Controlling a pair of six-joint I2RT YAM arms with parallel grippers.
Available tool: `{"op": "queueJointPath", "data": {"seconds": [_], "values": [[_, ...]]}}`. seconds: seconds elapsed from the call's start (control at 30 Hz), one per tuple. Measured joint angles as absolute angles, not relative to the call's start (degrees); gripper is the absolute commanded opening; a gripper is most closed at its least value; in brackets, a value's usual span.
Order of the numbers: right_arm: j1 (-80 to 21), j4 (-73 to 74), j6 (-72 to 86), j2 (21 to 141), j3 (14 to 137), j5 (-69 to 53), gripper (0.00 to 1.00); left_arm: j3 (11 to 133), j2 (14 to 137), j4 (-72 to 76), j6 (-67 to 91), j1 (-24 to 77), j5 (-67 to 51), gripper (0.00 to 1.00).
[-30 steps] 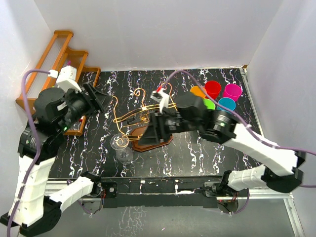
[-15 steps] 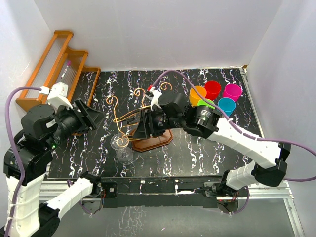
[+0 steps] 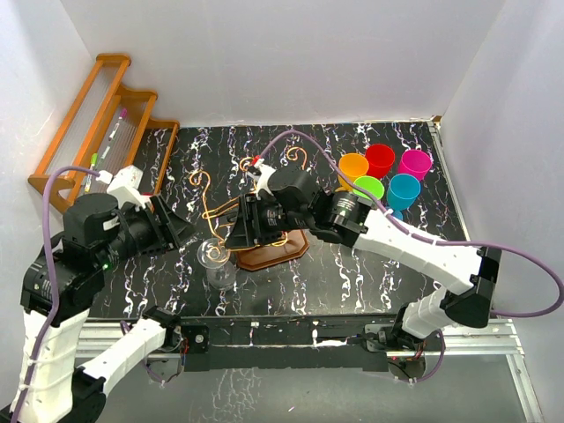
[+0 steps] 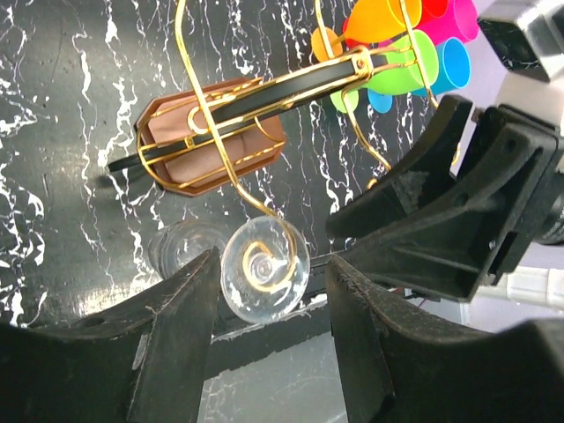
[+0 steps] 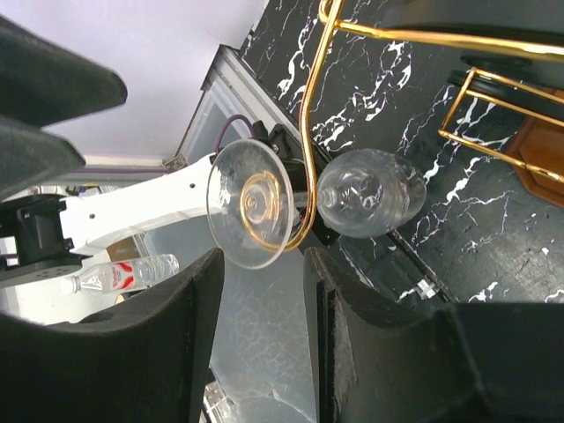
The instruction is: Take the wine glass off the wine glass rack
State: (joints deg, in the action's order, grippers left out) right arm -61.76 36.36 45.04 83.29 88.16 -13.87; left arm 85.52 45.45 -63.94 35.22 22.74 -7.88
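Note:
A clear wine glass hangs upside down from the front scroll of the gold wire wine glass rack, which stands on a reddish-brown base. My left gripper is just left of the glass, open. In the left wrist view the glass foot shows between and beyond the fingers, untouched; the rack lies behind. My right gripper is right of the glass, over the rack base, open. In the right wrist view the foot and bowl sit ahead of its fingers.
Several coloured cups stand at the back right. An orange-brown stepped wooden shelf leans at the back left. The table's front rail runs just below the glass. The two grippers face each other closely across the glass.
The right gripper has reached further left along the rack toward the glass. The left arm has swung down and nearer to the glass. The glass still hangs on the scroll.

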Motion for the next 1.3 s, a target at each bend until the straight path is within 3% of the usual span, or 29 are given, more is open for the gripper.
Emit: {"op": "queueJointPath", "data": {"seconds": [1.3], "values": [[-61.76, 28.45, 45.17, 88.23, 87.37, -18.92, 0.39, 75.22, 36.75, -66.08, 38.61, 22.74, -9.67, 0.49]]}}
